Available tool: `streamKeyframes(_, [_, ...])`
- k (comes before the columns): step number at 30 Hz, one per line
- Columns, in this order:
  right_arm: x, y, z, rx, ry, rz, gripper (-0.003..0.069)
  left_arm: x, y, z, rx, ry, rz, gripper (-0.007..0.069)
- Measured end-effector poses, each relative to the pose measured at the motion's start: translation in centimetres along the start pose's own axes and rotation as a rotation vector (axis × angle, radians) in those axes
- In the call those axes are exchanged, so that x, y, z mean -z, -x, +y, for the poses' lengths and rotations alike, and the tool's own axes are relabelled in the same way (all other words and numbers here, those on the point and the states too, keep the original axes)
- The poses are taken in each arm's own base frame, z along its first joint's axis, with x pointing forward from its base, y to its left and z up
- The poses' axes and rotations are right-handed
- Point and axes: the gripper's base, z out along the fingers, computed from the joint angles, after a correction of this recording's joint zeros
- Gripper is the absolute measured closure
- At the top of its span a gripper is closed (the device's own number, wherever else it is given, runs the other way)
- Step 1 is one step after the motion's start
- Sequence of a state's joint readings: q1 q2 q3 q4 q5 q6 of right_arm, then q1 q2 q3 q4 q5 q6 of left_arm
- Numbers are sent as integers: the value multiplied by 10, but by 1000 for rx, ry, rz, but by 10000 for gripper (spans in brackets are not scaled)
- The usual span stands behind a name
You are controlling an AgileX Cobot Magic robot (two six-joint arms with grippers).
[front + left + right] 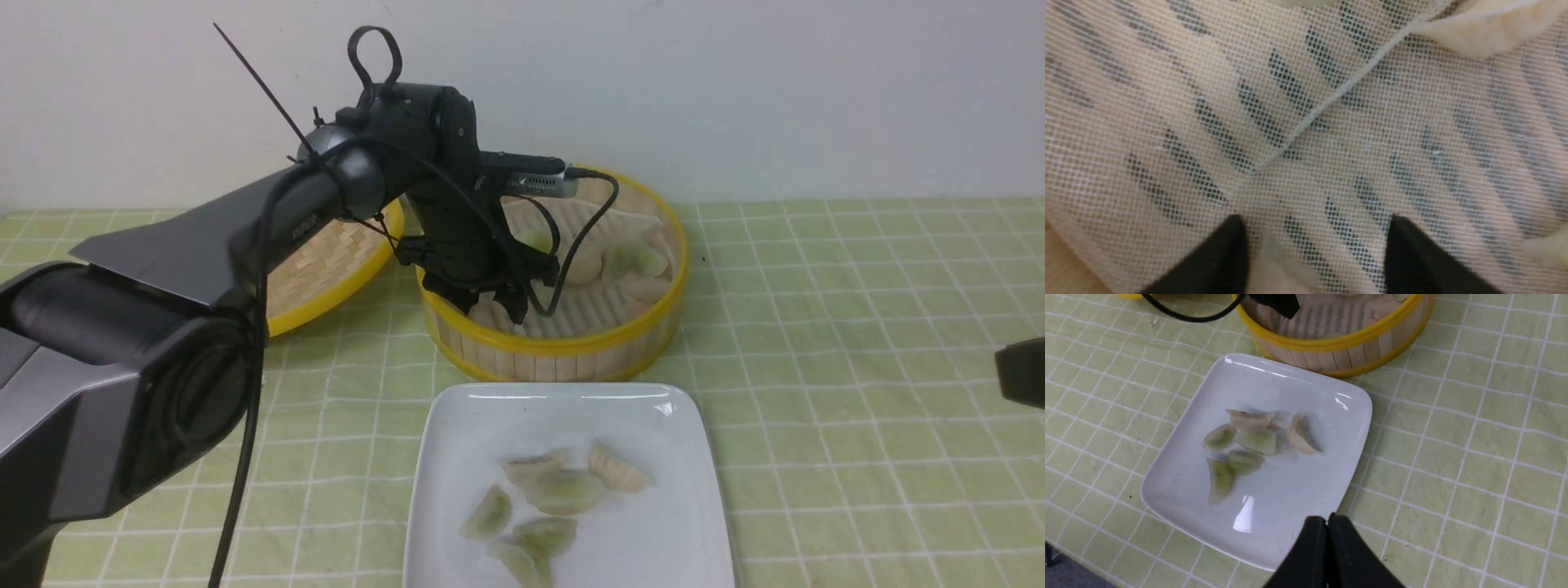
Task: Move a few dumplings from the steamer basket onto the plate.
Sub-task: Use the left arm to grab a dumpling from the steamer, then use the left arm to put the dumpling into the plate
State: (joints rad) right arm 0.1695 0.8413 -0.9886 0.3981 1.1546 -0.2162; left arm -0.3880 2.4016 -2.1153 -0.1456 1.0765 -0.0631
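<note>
The steamer basket [563, 347] stands at the table's middle with several dumplings [629, 261] on its whitish mesh liner [1331, 134]. My left gripper [494, 306] is down inside the basket near its front left wall. Its jaws are open [1316, 228] just above the liner, with a blurred cream dumpling [1274, 269] between them, close to one finger. The white square plate [571, 408] lies in front of the basket and holds several green and cream dumplings [563, 490]. My right gripper [1327, 518] is shut and empty, above the cloth well to the right of the plate.
The shallow woven lid [326, 269] lies left of the basket, behind my left arm. A green checked cloth [857, 327] covers the table. My left arm's cable [571, 269] hangs into the basket. A dark part of my right arm [1020, 371] shows at the far right.
</note>
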Motion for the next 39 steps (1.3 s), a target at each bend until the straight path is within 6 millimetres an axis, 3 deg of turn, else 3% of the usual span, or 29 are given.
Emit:
streamKeyframes(4, [0,0,0,8,-1,0,673,0,-1,2,4,18,17,496])
streamKeyframes(8, [0,0,0,9,-1,0,673,9,3,0,-4,19,5,536])
streamKeyframes(12, [0,0,0,10,-1,0,673,33,13,-4,-21,22,-34,537])
streamKeyframes(20, [0,0,0,16,-1,0,673,112,30,-17,-52,-6,-209,537])
streamKeyframes(24, [0,0,0,17,-1,0,673,150,19,-28,-51,-69,-237,537])
streamKeyframes(27, [0,0,0,17,-1,0,673,165,-6,-46,-99,-93,-187,537])
streamKeyframes(29, [0,0,0,17,-1,0,673,163,-34,-63,-143,-103,-107,537])
streamKeyframes(33, [0,0,0,17,-1,-1,673,132,-80,-94,-223,-110,70,537])
streamKeyframes(37, [0,1,0,18,-3,-9,673,93,-99,-106,-254,-95,127,537])
streamKeyframes(39, [0,1,0,28,-2,-8,673,72,-93,-106,-258,-83,76,537])
